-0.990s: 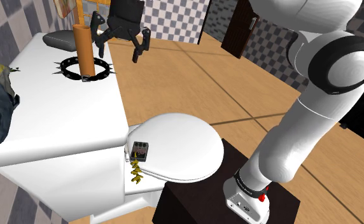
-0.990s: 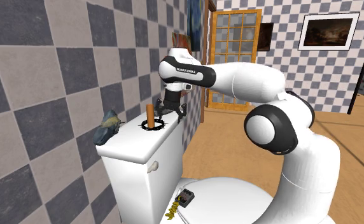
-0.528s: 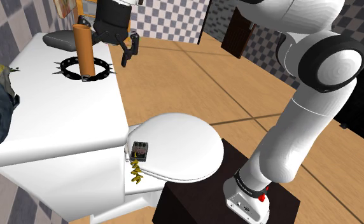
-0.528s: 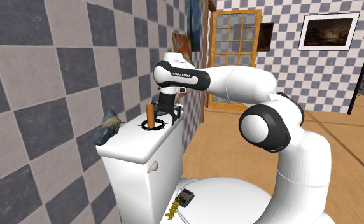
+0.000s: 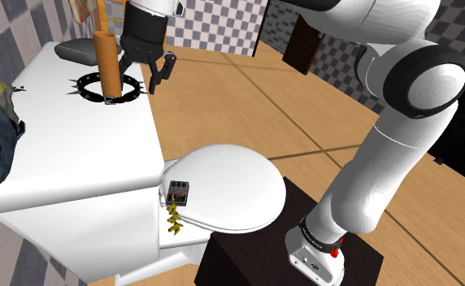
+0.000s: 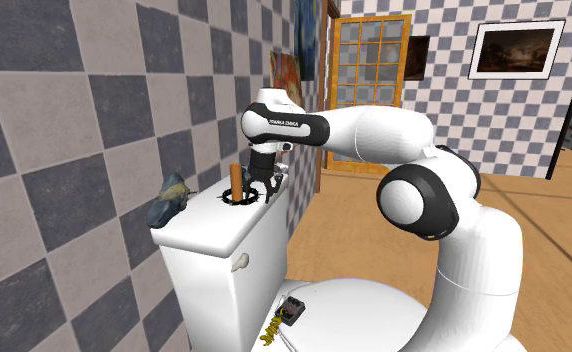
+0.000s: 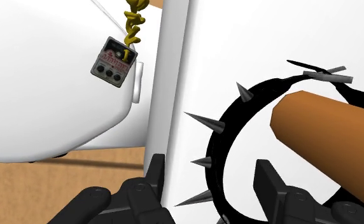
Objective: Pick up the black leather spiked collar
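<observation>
On the white tank lid [image 5: 76, 154], the collar [image 5: 87, 88], a black band studded with pointed grey spikes, lies ringed around a smooth, upright orange-brown cylinder [image 5: 107, 57]. At the collar's three o'clock rim hangs the gripper [image 5: 140, 79], spread wide astride the band. A lift could snag the ring on the cylinder, or spikes could deflect the grip.

The shoulder view looks down from beside the stand [image 5: 239, 260] over the toilet's tank lid [image 5: 84, 154], the second exterior view faces that lid from farther off along the checkered wall [image 6: 64, 150], and the wrist view hangs close above it, all sharing the spiked collar [image 5: 89, 94].
</observation>
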`<state>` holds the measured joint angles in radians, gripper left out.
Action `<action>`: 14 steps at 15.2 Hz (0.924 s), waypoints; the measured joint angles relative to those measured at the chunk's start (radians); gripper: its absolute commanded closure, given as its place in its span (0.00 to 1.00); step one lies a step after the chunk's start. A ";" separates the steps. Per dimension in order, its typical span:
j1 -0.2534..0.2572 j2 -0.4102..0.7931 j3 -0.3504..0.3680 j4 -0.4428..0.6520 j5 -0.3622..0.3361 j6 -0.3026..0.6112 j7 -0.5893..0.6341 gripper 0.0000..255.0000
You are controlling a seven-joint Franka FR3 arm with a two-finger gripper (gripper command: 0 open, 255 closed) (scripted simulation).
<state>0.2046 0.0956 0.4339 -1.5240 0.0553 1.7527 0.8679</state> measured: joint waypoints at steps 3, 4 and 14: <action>0.000 0.001 0.000 0.002 0.000 -0.002 0.000 1.00; 0.000 0.002 0.000 0.003 -0.001 -0.003 0.000 1.00; 0.010 0.033 0.003 0.128 -0.015 -0.101 0.017 1.00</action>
<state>0.2150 0.1288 0.4374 -1.3957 0.0398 1.6518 0.8850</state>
